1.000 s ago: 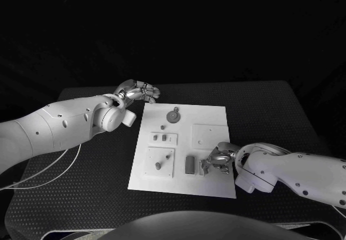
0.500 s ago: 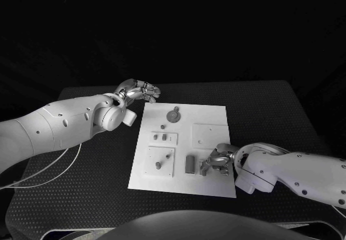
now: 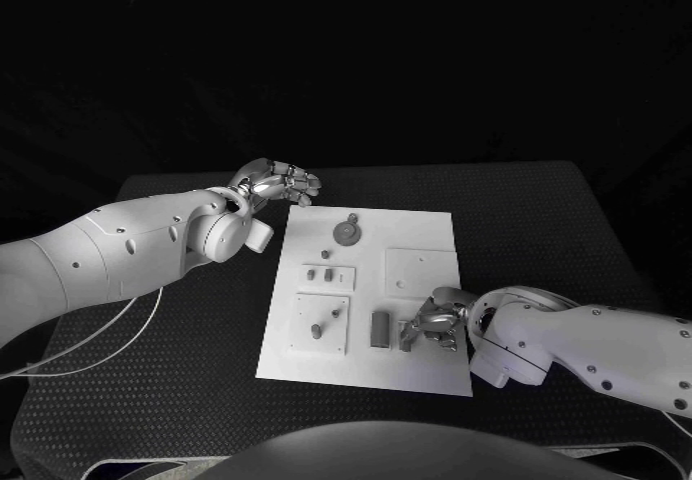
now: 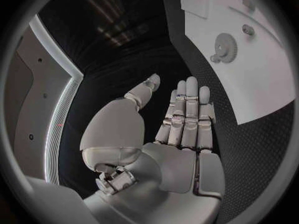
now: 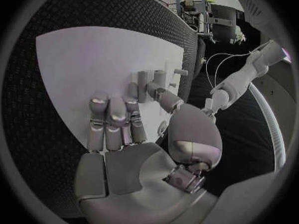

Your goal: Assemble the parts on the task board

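The white task board (image 3: 418, 225) lies in the middle of the black table. On it are a grey gear (image 3: 346, 232), small pegs (image 3: 320, 272) in a plate, a square plate (image 3: 320, 325) with small parts, and an upright grey block (image 3: 381, 328). My right hand (image 3: 436, 323) rests low over the board's near right part, just right of the block. Its fingers (image 5: 112, 119) are curled over the board (image 5: 93, 59) with nothing in the palm. Its thumb reaches beside several upright pegs (image 5: 152, 79); contact is unclear. My left hand (image 3: 281, 182) hovers off the board's far left corner, fingers (image 4: 187, 109) stretched out, holding nothing.
The gear (image 4: 224, 47) and the board's edge (image 4: 261, 99) lie ahead of the left hand. Black textured table (image 3: 548, 220) surrounds the board on every side. A thin white cable (image 3: 101, 345) hangs below the left arm.
My right hand has edged slightly toward the board's near side, next to the grey block. The left hand has stayed where it was.
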`<state>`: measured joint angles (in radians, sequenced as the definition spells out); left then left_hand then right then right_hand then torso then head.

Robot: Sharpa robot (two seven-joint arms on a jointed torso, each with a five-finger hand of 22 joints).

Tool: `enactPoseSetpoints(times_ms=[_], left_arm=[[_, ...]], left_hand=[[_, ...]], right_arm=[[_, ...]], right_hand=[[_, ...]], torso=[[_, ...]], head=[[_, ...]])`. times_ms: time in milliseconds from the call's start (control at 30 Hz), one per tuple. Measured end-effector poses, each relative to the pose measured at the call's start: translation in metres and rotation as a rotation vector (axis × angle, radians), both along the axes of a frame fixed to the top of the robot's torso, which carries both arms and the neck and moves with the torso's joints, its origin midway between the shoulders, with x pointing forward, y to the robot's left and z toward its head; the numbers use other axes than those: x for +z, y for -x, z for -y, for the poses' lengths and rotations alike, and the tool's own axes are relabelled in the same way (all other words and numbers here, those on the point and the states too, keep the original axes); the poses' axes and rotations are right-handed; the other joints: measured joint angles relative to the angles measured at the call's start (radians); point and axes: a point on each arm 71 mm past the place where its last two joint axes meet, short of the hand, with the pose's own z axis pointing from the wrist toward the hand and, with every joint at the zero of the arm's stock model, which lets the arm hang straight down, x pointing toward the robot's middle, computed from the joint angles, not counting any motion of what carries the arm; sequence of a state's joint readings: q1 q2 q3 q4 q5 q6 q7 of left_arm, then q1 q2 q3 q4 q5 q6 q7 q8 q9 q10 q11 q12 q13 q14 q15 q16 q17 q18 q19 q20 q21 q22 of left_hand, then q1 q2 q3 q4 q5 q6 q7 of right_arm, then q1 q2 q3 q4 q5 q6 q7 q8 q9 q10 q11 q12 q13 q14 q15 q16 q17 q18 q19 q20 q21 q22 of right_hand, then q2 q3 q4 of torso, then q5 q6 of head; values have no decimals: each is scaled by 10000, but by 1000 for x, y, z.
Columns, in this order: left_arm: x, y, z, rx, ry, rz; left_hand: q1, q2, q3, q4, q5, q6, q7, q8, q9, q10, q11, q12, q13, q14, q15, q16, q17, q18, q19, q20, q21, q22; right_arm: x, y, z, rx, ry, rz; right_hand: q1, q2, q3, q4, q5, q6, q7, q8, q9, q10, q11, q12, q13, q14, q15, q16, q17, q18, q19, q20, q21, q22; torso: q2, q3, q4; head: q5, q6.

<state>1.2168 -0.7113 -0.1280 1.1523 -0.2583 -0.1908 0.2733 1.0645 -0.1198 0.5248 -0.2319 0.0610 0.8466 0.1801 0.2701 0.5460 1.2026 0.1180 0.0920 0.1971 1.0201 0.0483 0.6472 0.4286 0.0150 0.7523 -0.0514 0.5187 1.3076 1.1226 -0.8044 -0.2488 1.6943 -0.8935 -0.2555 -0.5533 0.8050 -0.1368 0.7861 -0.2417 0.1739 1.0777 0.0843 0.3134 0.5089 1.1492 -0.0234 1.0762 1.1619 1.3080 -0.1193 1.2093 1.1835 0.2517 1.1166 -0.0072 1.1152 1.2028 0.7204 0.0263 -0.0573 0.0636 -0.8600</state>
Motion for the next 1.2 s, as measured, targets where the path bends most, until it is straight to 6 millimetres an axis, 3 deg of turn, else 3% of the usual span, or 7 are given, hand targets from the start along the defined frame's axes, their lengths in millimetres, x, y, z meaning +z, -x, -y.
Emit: enactPoseSetpoints(times_ms=[667, 833, 1200], left_arm=[[0, 0, 0, 2, -10, -13], [0, 0, 0, 2, -13, -17], [0, 0, 0, 4, -20, -26]], left_hand=[[0, 0, 0, 0, 0, 0, 0, 0, -1, 0, 0, 0, 1, 0, 0, 0, 17, 0, 0, 0, 0, -2], [0, 0, -27, 27, 0, 0, 0, 0, -2, 0, 0, 0, 1, 0, 0, 0, 18, 0, 0, 0, 0, 3], [0, 0, -26, 26, 0, 0, 0, 0, -3, 0, 0, 0, -7, 0, 0, 0, 27, 0, 0, 0, -40, 4]], right_arm=[[6, 0, -9, 771, -62, 848], [7, -1, -9, 871, -67, 967], [6, -2, -6, 913, 36, 995]], right_hand=[[88, -133, -38, 18, -345, -6, 7, -12, -30, -2, 2, -1, 17, -26, -24, -39, -17, -51, -43, -37, 0, -36], [70, -360, -139, 120, -424, -16, 16, -12, -45, -3, 3, -1, 28, -26, -23, -95, -17, -54, -43, -36, -1, -65], [-7, -517, -188, 335, -539, -16, 16, -13, -99, -23, 23, -1, 39, -31, -16, -96, -17, -56, -43, -36, -1, -86]], torso=[[0, 0, -7], [-1, 3, -8], [-3, 1, -9]], head=[[39, -13], [43, -8], [22, -24]])
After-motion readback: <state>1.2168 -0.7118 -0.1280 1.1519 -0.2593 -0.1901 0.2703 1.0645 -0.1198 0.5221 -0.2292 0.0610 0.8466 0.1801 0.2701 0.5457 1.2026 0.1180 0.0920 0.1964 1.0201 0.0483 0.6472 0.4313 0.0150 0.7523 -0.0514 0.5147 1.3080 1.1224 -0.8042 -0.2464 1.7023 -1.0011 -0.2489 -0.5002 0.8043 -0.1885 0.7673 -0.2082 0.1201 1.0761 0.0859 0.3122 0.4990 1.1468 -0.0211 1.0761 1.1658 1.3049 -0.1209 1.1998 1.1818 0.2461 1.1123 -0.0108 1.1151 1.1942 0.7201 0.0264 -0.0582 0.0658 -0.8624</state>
